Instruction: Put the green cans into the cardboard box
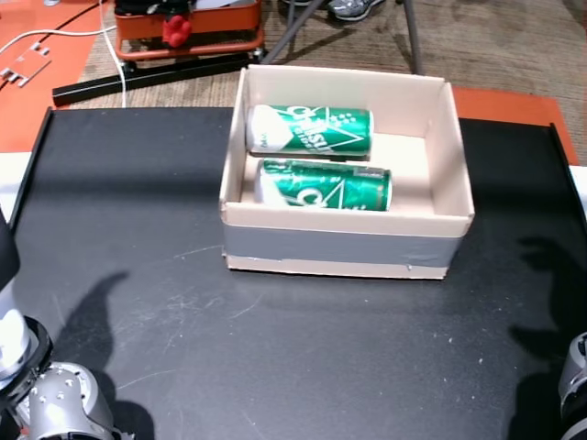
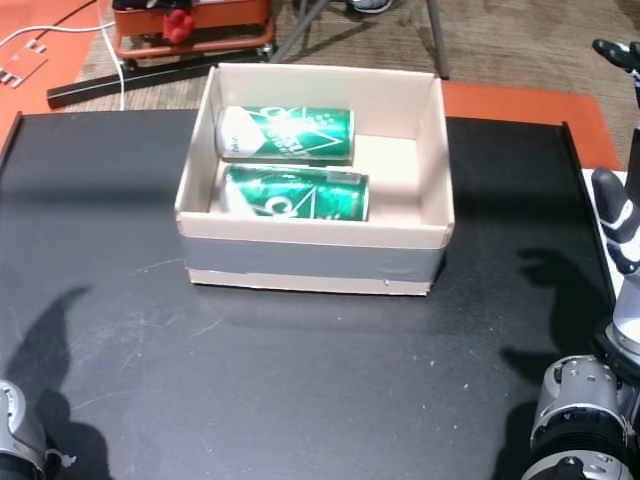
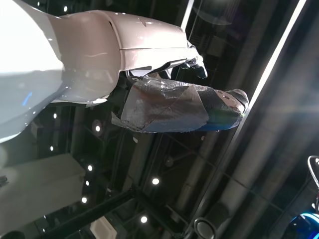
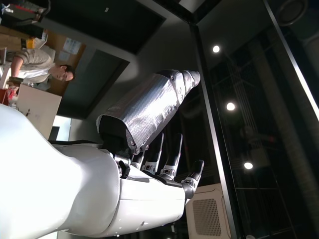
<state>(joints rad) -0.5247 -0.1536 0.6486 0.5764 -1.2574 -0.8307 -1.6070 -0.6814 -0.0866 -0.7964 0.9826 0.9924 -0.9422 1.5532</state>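
Note:
Two green cans lie on their sides inside the cardboard box [image 1: 339,249] [image 2: 310,255], side by side. The far can [image 1: 312,130] [image 2: 288,134] rests against the back wall, the near can [image 1: 326,185] [image 2: 295,193] just in front of it. Both arms are pulled back at the table's near edge, far from the box. My left hand [image 3: 164,94] points up at the ceiling, fingers spread, holding nothing. My right hand [image 4: 149,134] is also raised and open, with nothing in it. Its fingertips [image 2: 618,215] show at a head view's right edge.
The box stands on a black table [image 1: 138,275] [image 2: 120,330] with a low raised rim. Behind the table are an orange-red machine base [image 1: 188,32], a black bar and a white cable on the floor. A person [image 4: 35,67] is seen in the right wrist view.

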